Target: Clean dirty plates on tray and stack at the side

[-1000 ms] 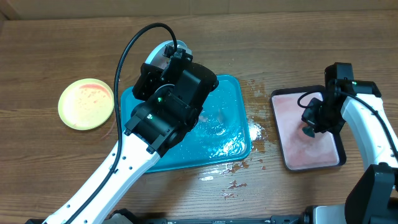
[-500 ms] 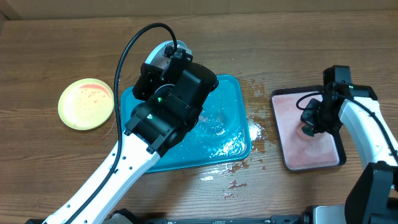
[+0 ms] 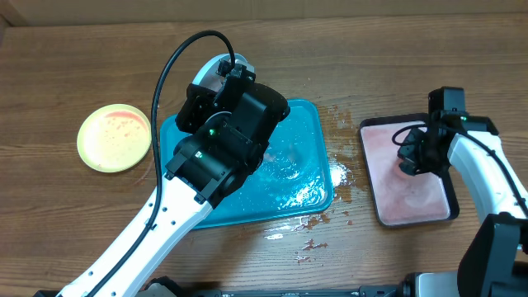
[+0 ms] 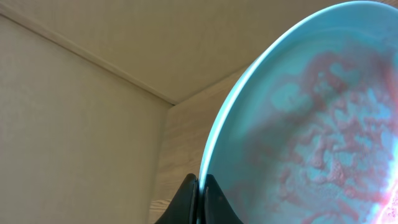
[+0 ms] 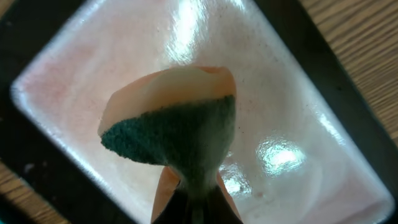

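Two plates are all that show. A third may be hidden under the left arm, which covers much of the teal tray (image 3: pixel 301 165). The left tool (image 4: pixel 200 186) is pressed together on the rim of the light blue plate (image 4: pixel 311 124), holding it tilted over the tray's far left corner. Its face is clouded with red sauce, so it looks unwashed. The yellow-green plate (image 3: pixel 115 137) lies flat on the desk (image 3: pixel 66 66) to the left of the tray, apart from it. Faint orange marks show in its middle, and whether it counts as clean is hard to judge.

The right tool (image 5: pixel 193 199) pinches a folded sponge (image 5: pixel 174 134), green scouring side out, over the black-rimmed tray (image 3: pixel 417 202) that sits to the right of the teal tray. Water glints in the teal tray and is spattered on the desk along its right edge and near right corner.

As I read it, the task is at an early to middle stage — no stack has been made, and the blue plate has yet to be scrubbed.
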